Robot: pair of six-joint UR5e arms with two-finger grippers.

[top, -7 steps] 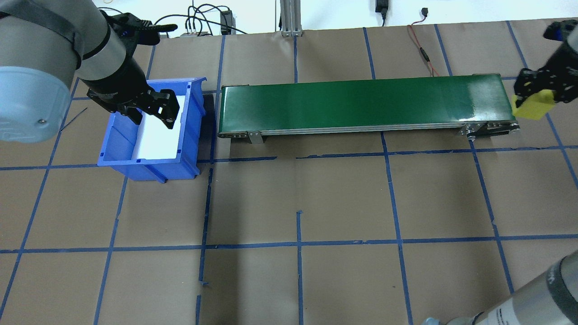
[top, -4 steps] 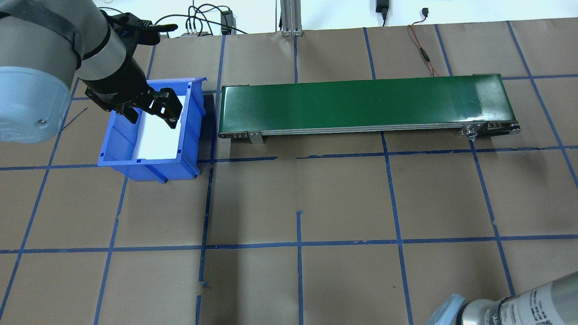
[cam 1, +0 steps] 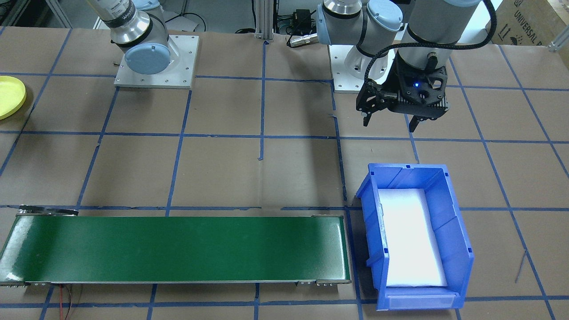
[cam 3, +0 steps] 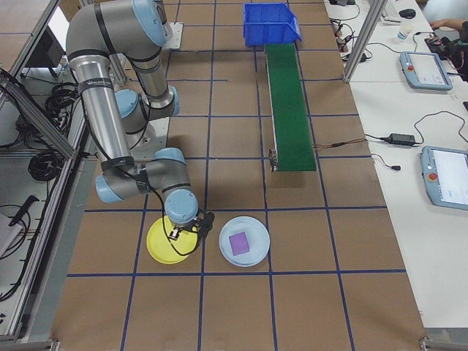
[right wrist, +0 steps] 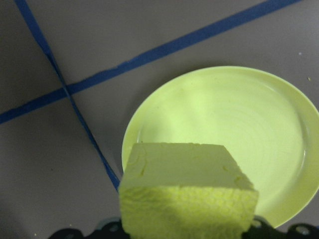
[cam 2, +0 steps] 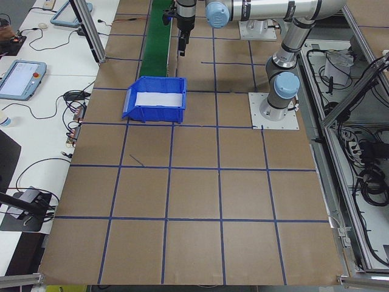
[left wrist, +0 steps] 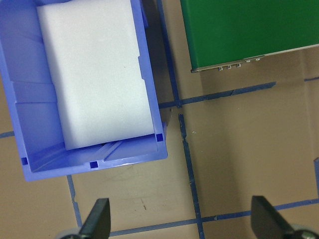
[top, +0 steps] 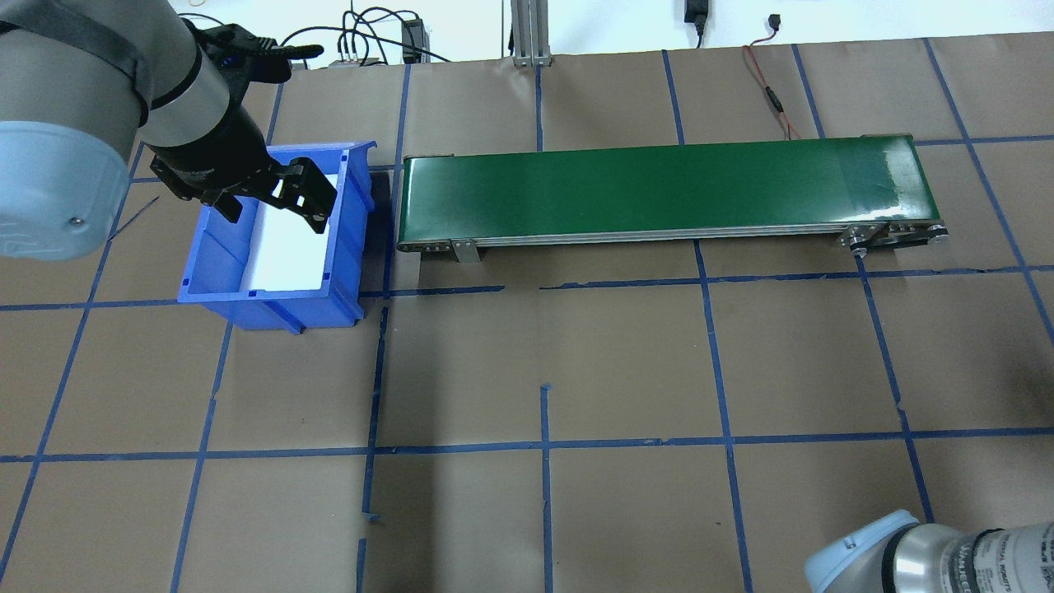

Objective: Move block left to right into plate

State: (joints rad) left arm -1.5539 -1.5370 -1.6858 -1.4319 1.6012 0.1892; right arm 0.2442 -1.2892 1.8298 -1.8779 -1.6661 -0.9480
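The yellow foam block (right wrist: 187, 191) is clenched in the right gripper (right wrist: 184, 229), hanging above the near rim of the yellow plate (right wrist: 224, 144), which lies flat on the worktop (top: 626, 362) at the robot's right end. It is presumably held aloft there so it can be lowered into the dish rather than dropped from the edge. The block shows a flat top face and a rough front face, its longer side running across the wrist view between the jaws; it sits level, not tilted. Beside the yellow plate, in the right-side view, a pale blue plate (cam 3: 244, 240) carries a purple square (cam 3: 239, 243). Farther off, the green conveyor (top: 659, 189) is bare, and the left gripper (left wrist: 179, 221) hangs released, fingers wide, near the blue bin (top: 272, 239).
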